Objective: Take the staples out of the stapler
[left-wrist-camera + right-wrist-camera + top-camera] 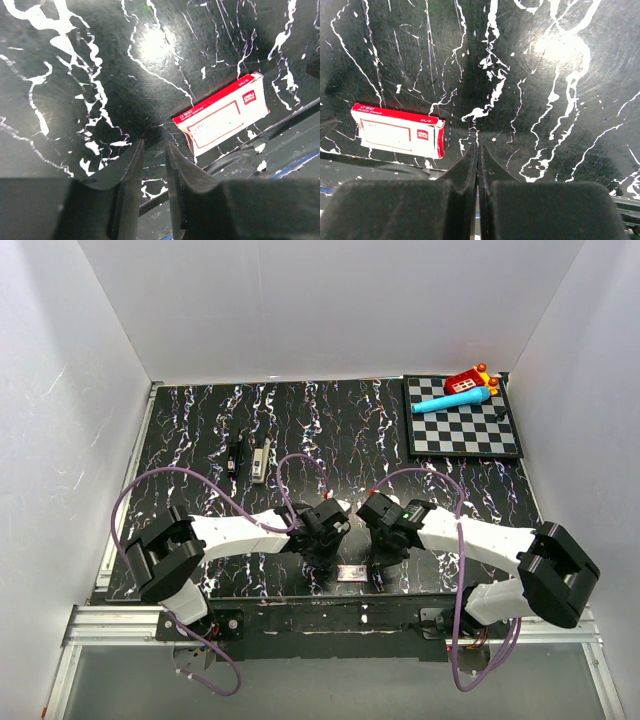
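Treat the unloading as not yet begun. The stapler (260, 458) lies on the worktop (350, 430), well apart from both arms and beyond the left gripper (152, 145). That gripper is slightly parted and empty. The right gripper (477, 145) is clenched on nothing, near a red staple box (397, 131).

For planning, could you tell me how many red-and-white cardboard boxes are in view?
1: the red-and-white cardboard box lies on the black marbled table at its near edge, mid-width. Others might be hidden from these views.
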You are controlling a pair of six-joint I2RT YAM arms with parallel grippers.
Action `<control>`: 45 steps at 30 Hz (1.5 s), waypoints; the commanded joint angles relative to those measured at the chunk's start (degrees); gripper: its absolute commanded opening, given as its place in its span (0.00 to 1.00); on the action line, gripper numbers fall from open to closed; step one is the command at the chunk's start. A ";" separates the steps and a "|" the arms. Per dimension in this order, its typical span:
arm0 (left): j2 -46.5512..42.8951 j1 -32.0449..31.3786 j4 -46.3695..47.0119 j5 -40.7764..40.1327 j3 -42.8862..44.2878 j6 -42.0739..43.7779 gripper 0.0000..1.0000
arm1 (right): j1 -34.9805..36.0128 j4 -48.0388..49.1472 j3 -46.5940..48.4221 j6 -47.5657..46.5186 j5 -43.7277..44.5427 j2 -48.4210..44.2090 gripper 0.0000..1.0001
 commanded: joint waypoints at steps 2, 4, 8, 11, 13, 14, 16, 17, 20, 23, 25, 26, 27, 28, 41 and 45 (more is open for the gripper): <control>-5.93 0.28 -5.05 -7.17 3.82 1.37 0.34 | -0.71 -2.59 3.14 -0.83 3.57 -2.15 0.09; -6.81 0.37 -6.63 -9.03 4.17 1.46 0.43 | -1.06 -3.12 3.67 -1.18 4.36 -2.76 0.16; -9.71 0.37 -8.74 -12.28 4.79 1.54 0.64 | -1.59 -4.34 4.81 -1.89 6.11 -4.26 0.34; -11.56 0.46 -10.15 -14.39 5.58 1.63 0.75 | -1.86 -4.96 5.78 -2.50 6.99 -5.23 0.45; -12.61 0.54 -11.29 -15.97 6.46 1.81 0.82 | -2.03 -5.14 6.39 -2.94 7.61 -5.84 0.49; -12.79 0.54 -12.16 -16.85 6.90 1.90 0.85 | -2.12 -5.31 6.92 -3.20 7.79 -6.11 0.50; -13.41 0.54 -13.83 -18.52 8.13 2.07 0.89 | -2.04 -5.84 7.88 -3.91 8.75 -6.89 0.54; -13.67 0.54 -14.37 -19.31 8.57 2.25 0.92 | -2.21 -5.93 8.32 -4.08 9.45 -7.33 0.59; -14.72 0.54 -15.16 -21.07 9.62 3.21 0.98 | -2.30 -6.37 9.38 -4.87 11.38 -9.26 0.68; -15.51 0.63 -16.65 -22.83 11.20 3.57 0.98 | -2.47 -6.98 10.35 -5.93 13.32 -11.37 0.75; -16.22 0.54 -17.53 -23.97 12.26 3.92 0.98 | -2.56 -7.60 11.05 -6.54 14.99 -12.60 0.76; -16.74 0.54 -18.14 -24.41 12.87 4.09 0.98 | -2.65 -7.78 11.49 -6.98 15.78 -13.31 0.76; -17.36 0.54 -18.50 -25.02 13.49 4.27 0.98 | -2.65 -7.86 11.75 -7.42 16.48 -13.92 0.77; -18.06 0.54 -18.85 -25.90 13.93 4.36 0.98 | -2.65 -7.86 12.28 -7.86 17.10 -14.63 0.77; -24.22 0.54 -18.24 -36.62 19.20 10.15 0.98 | -2.83 -11.21 22.30 -13.66 29.14 -15.60 0.88; -24.66 0.54 -18.24 -40.14 20.87 12.96 0.98 | -2.91 -11.12 24.06 -14.98 31.60 -15.78 0.92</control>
